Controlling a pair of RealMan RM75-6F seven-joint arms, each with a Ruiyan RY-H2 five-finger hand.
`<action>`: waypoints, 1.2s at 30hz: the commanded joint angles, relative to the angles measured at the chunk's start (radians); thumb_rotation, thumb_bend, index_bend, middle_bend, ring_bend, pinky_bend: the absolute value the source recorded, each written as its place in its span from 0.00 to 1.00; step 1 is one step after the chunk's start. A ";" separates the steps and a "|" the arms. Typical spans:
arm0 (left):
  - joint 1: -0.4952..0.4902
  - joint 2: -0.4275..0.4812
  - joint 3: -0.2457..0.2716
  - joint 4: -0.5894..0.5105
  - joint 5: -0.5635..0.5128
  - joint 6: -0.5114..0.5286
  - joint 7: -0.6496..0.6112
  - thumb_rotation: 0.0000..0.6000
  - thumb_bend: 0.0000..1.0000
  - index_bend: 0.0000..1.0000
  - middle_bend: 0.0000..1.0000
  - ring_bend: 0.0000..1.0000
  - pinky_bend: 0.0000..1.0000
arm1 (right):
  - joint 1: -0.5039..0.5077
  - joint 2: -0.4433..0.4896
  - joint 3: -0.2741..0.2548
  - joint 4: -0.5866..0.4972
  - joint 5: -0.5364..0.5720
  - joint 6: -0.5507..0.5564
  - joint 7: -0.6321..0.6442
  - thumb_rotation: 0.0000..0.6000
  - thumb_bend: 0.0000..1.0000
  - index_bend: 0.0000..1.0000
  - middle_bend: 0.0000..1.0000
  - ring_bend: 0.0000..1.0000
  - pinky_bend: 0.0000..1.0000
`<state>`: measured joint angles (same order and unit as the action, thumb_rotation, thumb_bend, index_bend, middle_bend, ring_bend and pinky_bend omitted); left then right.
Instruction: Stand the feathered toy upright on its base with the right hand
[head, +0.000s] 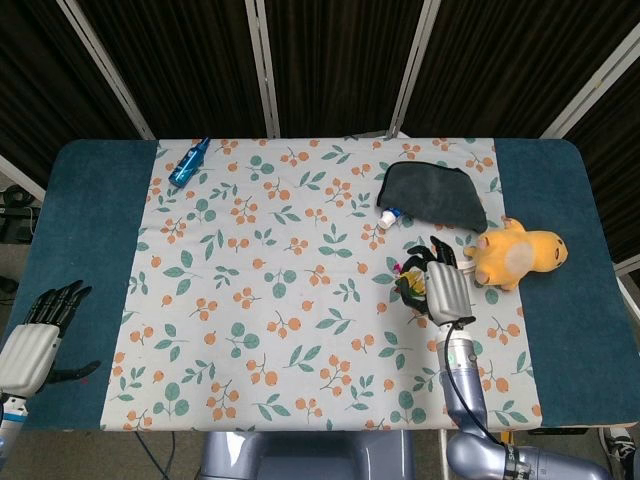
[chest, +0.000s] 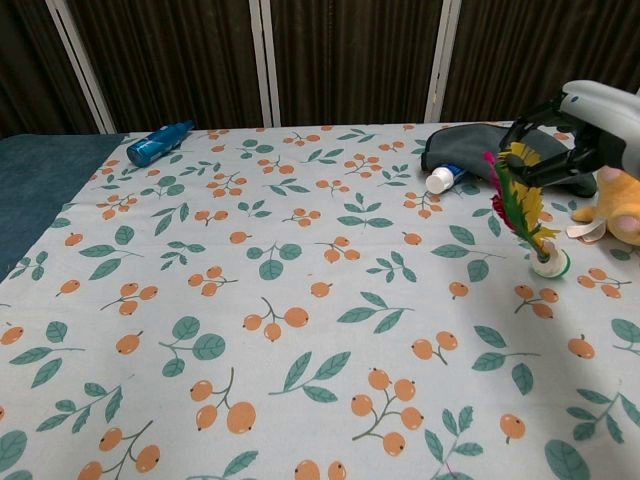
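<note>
The feathered toy (chest: 520, 208) has yellow, red and green feathers above a small white and green base (chest: 549, 264). It leans a little, feathers up, with the base low on the floral cloth (chest: 300, 300); whether the base touches the cloth I cannot tell. My right hand (chest: 585, 118) grips the feather tips from the side. In the head view the right hand (head: 447, 288) covers most of the toy (head: 408, 268), and only feathers show at its left. My left hand (head: 35, 335) is held open over the table's near left corner.
A yellow plush animal (chest: 622, 195) lies just right of the toy. A dark grey cloth (chest: 500, 155) with a small white tube (chest: 440, 180) at its edge lies behind it. A blue bottle (chest: 159, 142) lies at the far left.
</note>
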<state>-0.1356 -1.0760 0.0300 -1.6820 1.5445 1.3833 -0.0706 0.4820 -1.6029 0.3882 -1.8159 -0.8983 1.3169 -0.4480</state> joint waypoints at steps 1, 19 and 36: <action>0.001 -0.001 0.000 0.000 0.000 0.001 0.002 0.99 0.10 0.00 0.00 0.00 0.00 | -0.012 0.021 0.021 -0.027 0.034 0.014 0.022 1.00 0.49 0.61 0.25 0.00 0.00; 0.001 0.000 0.000 -0.002 -0.004 -0.002 0.007 0.99 0.10 0.00 0.00 0.00 0.00 | -0.024 0.085 0.098 -0.075 0.129 0.057 0.107 1.00 0.49 0.62 0.25 0.00 0.00; 0.002 -0.001 -0.001 -0.004 -0.006 -0.002 0.013 0.99 0.10 0.00 0.00 0.00 0.00 | -0.038 0.112 0.067 -0.074 0.155 0.070 0.145 1.00 0.49 0.62 0.25 0.00 0.00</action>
<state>-0.1340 -1.0768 0.0291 -1.6858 1.5385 1.3808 -0.0574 0.4448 -1.4920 0.4562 -1.8904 -0.7439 1.3860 -0.3043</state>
